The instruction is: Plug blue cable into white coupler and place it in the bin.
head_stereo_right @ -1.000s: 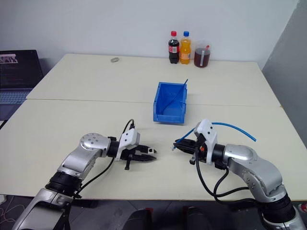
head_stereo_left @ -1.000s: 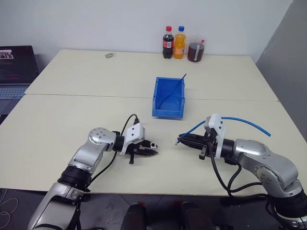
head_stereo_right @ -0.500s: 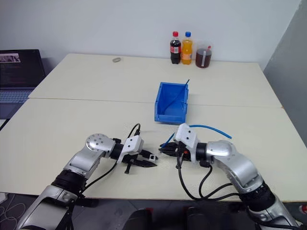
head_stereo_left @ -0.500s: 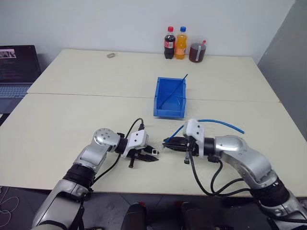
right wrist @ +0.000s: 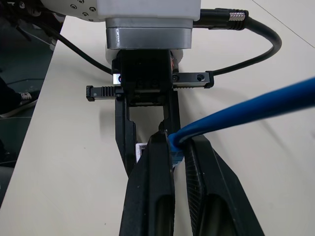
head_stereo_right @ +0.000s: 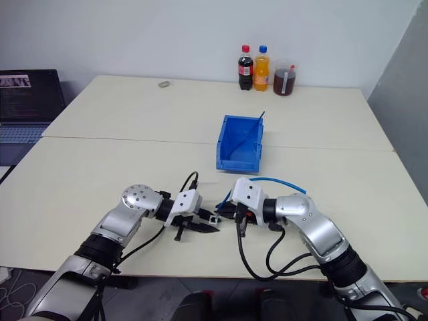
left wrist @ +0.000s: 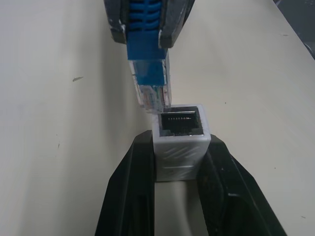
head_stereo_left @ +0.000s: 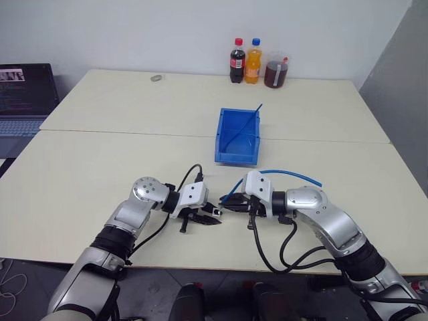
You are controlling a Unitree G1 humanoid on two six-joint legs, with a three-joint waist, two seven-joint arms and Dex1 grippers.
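My left gripper (head_stereo_left: 212,215) is shut on the white coupler (left wrist: 180,147), whose dark opening faces my right gripper. My right gripper (head_stereo_left: 228,205) is shut on the blue cable (head_stereo_left: 297,175) just behind its clear plug (left wrist: 153,93). The plug tip sits at the rim of the coupler's opening, slightly off to one side, and is not inside. The cable arcs back over my right forearm. Both grippers meet just above the near half of the table. The blue bin (head_stereo_left: 236,158) stands open-topped a short way beyond them.
A dark blue strand (head_stereo_left: 245,123) leans out of the bin. Two bottles (head_stereo_left: 243,60) and a jar (head_stereo_left: 273,71) stand at the table's far edge, with a small grey object (head_stereo_left: 156,77) to their left. A laptop (head_stereo_left: 23,93) sits beyond the table's left edge.
My right gripper has swung left with the cable, bringing the plug from well apart right up to the coupler's opening. The left gripper stayed in place, rolling slightly.
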